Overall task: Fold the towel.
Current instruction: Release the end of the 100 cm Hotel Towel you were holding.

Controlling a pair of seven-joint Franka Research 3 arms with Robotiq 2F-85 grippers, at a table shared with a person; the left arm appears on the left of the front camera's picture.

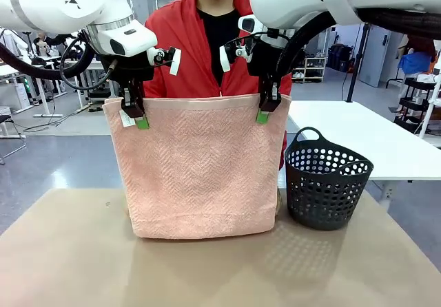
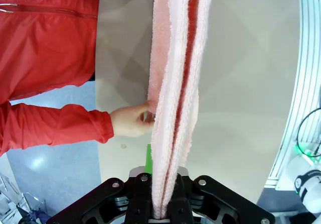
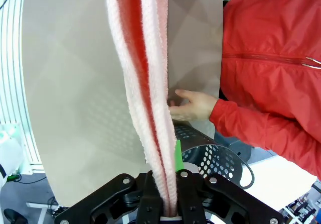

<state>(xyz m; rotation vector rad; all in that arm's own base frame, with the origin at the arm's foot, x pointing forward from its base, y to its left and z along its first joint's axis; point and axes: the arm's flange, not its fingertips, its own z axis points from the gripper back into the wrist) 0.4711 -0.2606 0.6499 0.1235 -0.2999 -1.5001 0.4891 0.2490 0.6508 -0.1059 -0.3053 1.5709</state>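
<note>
At the left, the left gripper (image 1: 138, 116) is closed tight on the upper left corner of the towel (image 1: 200, 173), with both layers pinched between its fingers. The salmon-pink towel hangs doubled like a curtain between the two arms, and its lower edge seems to touch the beige table (image 1: 62, 259). Behind it stands a person in a red jacket (image 1: 182, 38). In the left wrist view a hand (image 2: 131, 121) touches the far side of the cloth low down; in the right wrist view another hand (image 3: 194, 105) does the same. The right gripper (image 1: 265, 111) is clamped on the upper right corner. Just right of the towel stands a black perforated basket (image 1: 327, 183).
</note>
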